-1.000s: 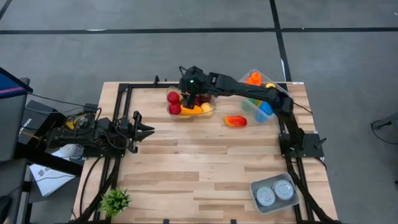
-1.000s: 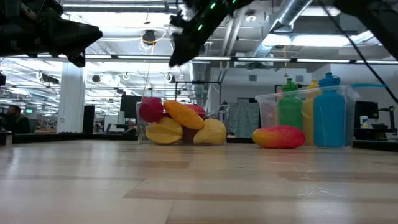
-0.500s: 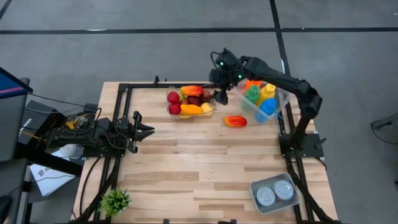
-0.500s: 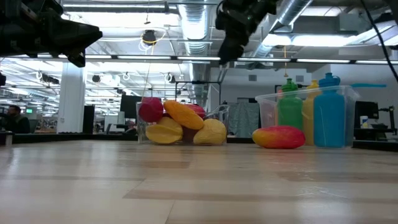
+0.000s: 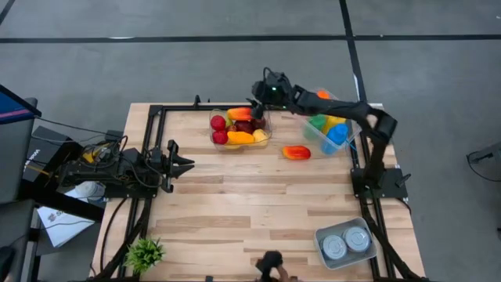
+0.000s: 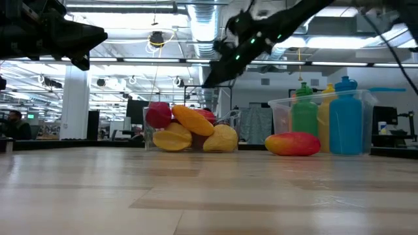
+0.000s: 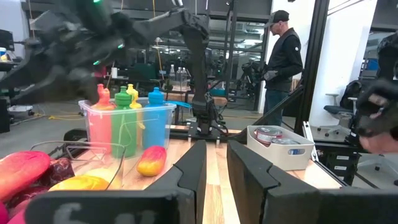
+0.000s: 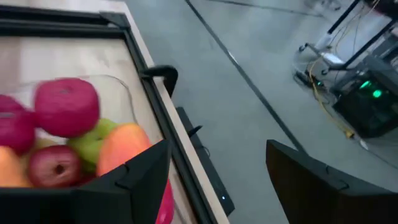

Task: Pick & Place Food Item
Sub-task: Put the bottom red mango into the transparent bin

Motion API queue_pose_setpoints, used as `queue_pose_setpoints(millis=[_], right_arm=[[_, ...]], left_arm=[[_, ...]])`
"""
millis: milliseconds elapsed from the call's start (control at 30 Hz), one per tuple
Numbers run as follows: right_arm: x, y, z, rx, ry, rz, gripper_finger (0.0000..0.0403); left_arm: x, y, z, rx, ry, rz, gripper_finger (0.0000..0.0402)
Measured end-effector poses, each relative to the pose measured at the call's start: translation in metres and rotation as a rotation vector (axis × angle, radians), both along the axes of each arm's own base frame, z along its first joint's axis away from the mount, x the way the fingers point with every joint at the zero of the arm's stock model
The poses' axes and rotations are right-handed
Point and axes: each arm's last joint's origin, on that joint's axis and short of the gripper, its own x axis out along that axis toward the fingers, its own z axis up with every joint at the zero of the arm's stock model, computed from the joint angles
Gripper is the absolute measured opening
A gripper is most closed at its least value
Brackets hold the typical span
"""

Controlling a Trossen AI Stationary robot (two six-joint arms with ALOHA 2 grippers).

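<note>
A clear bin (image 5: 240,128) at the table's far middle holds several fruits, red, orange and yellow (image 6: 189,130). A red-orange-yellow fruit (image 5: 296,153) lies alone on the wood to the bin's right, also in the low view (image 6: 292,143). My right gripper (image 5: 258,98) hangs in the air over the bin's far right corner, open and empty. Its wrist view (image 8: 217,180) looks down past the bin's red and orange fruits (image 8: 65,106) to the floor. My left gripper (image 5: 188,162) waits at the table's left, with only a narrow gap between its fingers (image 7: 216,155).
A clear bin of coloured bottles (image 5: 333,129) stands at the far right, behind the lone fruit. A tray of cans (image 5: 344,243) sits at the near right and a small plant (image 5: 145,252) at the near left. A dark shape (image 5: 270,265), perhaps a gloved hand, shows at the near edge.
My right gripper has swung from above the fruit bin's middle toward the table's right. It then came part-way back and lower, to the bin's far right corner, and holds nothing. A dark shape has come into view at the table's near edge.
</note>
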Motion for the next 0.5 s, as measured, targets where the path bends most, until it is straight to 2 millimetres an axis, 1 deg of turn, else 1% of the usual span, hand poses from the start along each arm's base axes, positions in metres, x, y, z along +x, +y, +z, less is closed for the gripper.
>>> queue_pose_setpoints(millis=[133, 233, 267, 400, 500], right_arm=[[0.019, -0.018, -0.022, 0.041, 0.034, -0.019, 0.0255], [0.028, -0.032, -0.036, 0.071, 0.090, -0.043, 0.0255], [0.031, -0.034, -0.039, 0.077, 0.106, -0.048, 0.0255], [0.037, -0.042, -0.037, 0.093, 0.135, -0.058, 0.0255], [0.039, -0.039, -0.042, 0.139, 0.204, -0.033, 0.0255]], left_arm=[[0.000, 0.000, 0.000, 0.000, 0.000, 0.000, 0.0053], [0.000, 0.000, 0.000, 0.000, 0.000, 0.000, 0.0053], [0.000, 0.000, 0.000, 0.000, 0.000, 0.000, 0.0053], [0.000, 0.000, 0.000, 0.000, 0.000, 0.000, 0.0053], [0.000, 0.000, 0.000, 0.000, 0.000, 0.000, 0.0053]])
